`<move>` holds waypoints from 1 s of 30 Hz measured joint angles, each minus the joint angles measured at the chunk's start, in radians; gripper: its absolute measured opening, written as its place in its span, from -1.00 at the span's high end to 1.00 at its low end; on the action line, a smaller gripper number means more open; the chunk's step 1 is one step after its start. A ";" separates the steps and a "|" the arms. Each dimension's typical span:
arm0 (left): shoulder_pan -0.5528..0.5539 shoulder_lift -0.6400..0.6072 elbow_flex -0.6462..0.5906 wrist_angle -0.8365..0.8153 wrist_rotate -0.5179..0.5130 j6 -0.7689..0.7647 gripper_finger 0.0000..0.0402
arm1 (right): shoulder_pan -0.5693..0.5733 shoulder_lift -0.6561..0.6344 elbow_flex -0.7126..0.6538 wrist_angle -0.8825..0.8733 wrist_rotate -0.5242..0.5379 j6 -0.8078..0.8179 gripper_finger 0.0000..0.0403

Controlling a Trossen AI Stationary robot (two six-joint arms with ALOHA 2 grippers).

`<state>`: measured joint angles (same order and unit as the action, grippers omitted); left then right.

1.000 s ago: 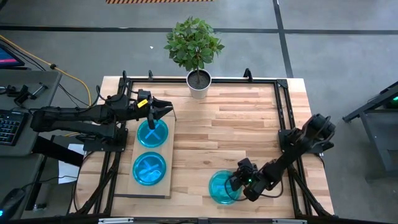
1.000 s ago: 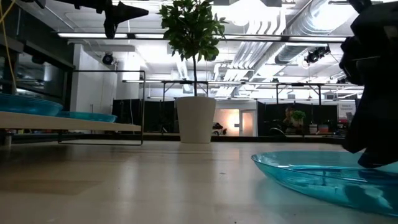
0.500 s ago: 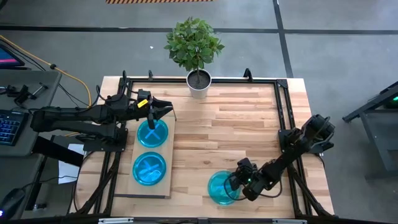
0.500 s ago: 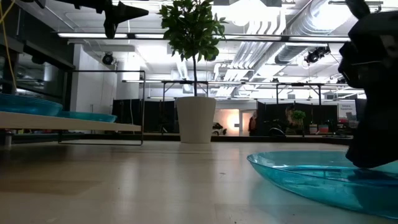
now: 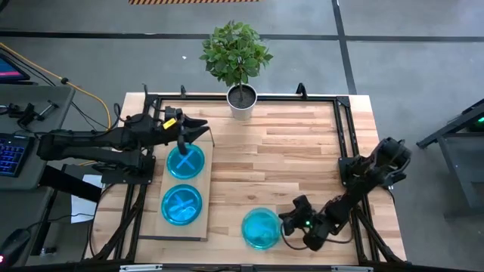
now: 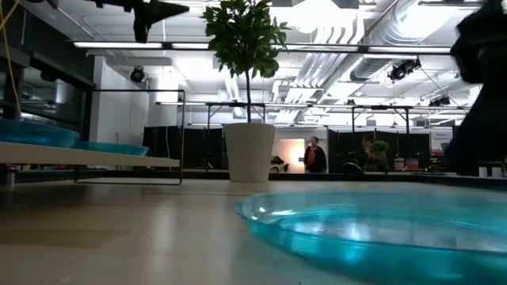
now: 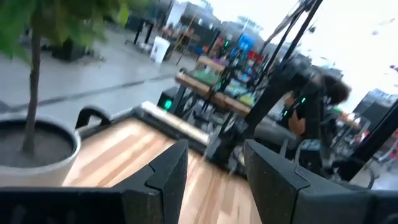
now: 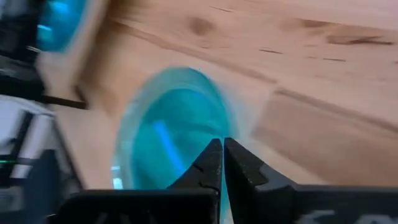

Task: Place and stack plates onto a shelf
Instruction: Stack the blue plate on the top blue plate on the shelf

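Plate (image 5: pixel 260 228) beside right claw (image 5: pixel 287 224)

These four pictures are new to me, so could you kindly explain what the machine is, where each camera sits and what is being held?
It is a robot with two dark arms at a wooden table.

The high view looks straight down. The low view looks level across the tabletop. Each wrist view looks forward past that arm's own fingers.

At the left lies a pale shelf carrying two blue plates. A potted plant stands at the far edge.

The left gripper hovers open and empty over the shelf's far end.

The right gripper, at the near edge, is shut on nothing beside a third plate, which lies on the table, off the shelf. This plate fills the lower right of the low view.
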<state>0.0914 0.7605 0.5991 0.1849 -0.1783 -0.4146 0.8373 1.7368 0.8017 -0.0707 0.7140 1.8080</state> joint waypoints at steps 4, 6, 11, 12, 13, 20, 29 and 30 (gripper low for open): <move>0.000 -0.002 0.000 0.087 0.000 0.034 0.27 | 0.022 -0.007 0.000 0.098 0.080 -0.024 1.00; 0.000 -0.002 0.000 0.133 0.000 0.034 0.27 | 0.015 -0.007 0.000 0.127 0.099 -0.036 1.00; 0.000 -0.003 0.000 0.181 0.001 0.034 0.27 | -0.019 -0.007 0.001 0.127 0.015 -0.028 0.99; 0.000 -0.003 0.000 0.180 0.004 0.034 0.27 | -0.026 -0.007 0.001 0.122 -0.015 -0.028 0.99; 0.000 -0.003 0.000 0.178 0.010 0.033 0.27 | -0.033 -0.007 0.001 0.118 -0.041 -0.028 0.99; 0.000 -0.002 0.000 0.176 0.020 0.024 0.27 | -0.082 -0.007 0.001 0.086 -0.173 0.015 0.78; 0.000 -0.002 0.000 0.176 0.022 0.005 0.27 | -0.124 -0.008 0.001 0.006 -0.189 -0.027 0.20; 0.000 -0.002 0.000 0.176 0.022 0.002 0.27 | -0.128 -0.008 0.001 0.005 -0.189 -0.029 0.17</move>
<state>0.0914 0.7582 0.5991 0.3607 -0.1562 -0.4127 0.7093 1.7290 0.8028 -0.0658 0.5251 1.7787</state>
